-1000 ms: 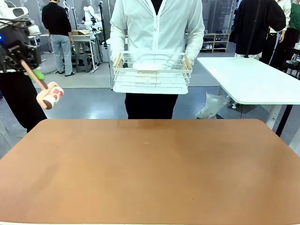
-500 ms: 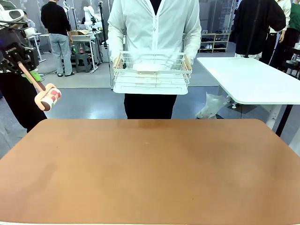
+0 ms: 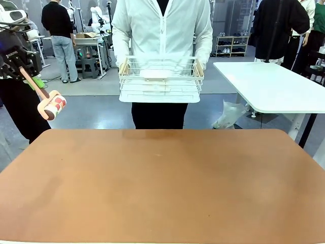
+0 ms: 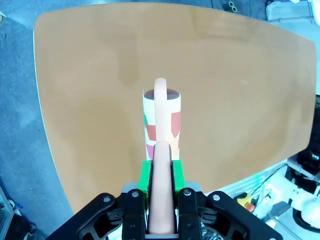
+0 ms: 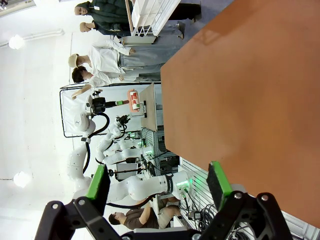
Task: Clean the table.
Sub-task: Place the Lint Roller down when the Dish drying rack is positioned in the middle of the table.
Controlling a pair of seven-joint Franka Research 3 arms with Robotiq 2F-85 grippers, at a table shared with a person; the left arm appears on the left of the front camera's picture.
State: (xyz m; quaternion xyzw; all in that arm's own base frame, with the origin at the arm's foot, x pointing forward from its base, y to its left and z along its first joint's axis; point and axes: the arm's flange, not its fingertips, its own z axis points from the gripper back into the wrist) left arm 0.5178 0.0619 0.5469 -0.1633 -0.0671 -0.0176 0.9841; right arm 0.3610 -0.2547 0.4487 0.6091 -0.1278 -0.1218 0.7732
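Observation:
The table [image 3: 167,183] has a bare reddish-brown top, seen too in the left wrist view [image 4: 240,90] and the right wrist view [image 5: 260,100]. My left gripper [image 3: 34,80] hangs above and beyond the table's far left corner, shut on the pink handle of a lint roller [image 3: 53,105]. In the left wrist view the gripper [image 4: 161,175] clamps that handle between its green pads, and the roller [image 4: 161,120] with its red-patterned drum points down toward the table. My right gripper [image 5: 157,182] stands open with nothing between its fingers, off the table's edge.
A person in a white jacket stands at the far side holding a white wire rack [image 3: 160,79] above the far edge. A white-topped table [image 3: 274,86] stands at the back right. Other people stand farther back.
The person has shifted the wire rack slightly left. My left gripper with the roller has barely moved.

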